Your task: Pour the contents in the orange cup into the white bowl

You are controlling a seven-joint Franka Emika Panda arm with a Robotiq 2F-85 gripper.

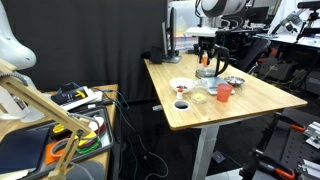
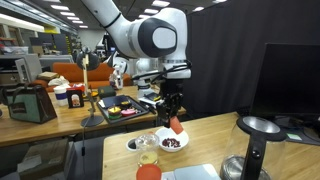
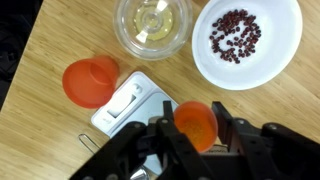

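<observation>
My gripper (image 3: 193,108) is shut on the small orange cup (image 3: 195,128), with one finger on each side. It holds the cup above the table, just beside the white bowl (image 3: 247,45). The bowl is wide and shallow and has a scatter of small reddish bits inside. In both exterior views the gripper (image 1: 207,62) (image 2: 174,115) hangs down with the orange cup (image 2: 176,125) above the table. I cannot tell what is inside the cup.
A larger red cup (image 3: 91,80) (image 1: 225,92), a clear glass bowl (image 3: 153,24) and a flat white device (image 3: 130,102) lie close under the gripper. A metal bowl (image 1: 234,81) and a small white cup (image 1: 181,104) also stand on the wooden table (image 1: 250,100).
</observation>
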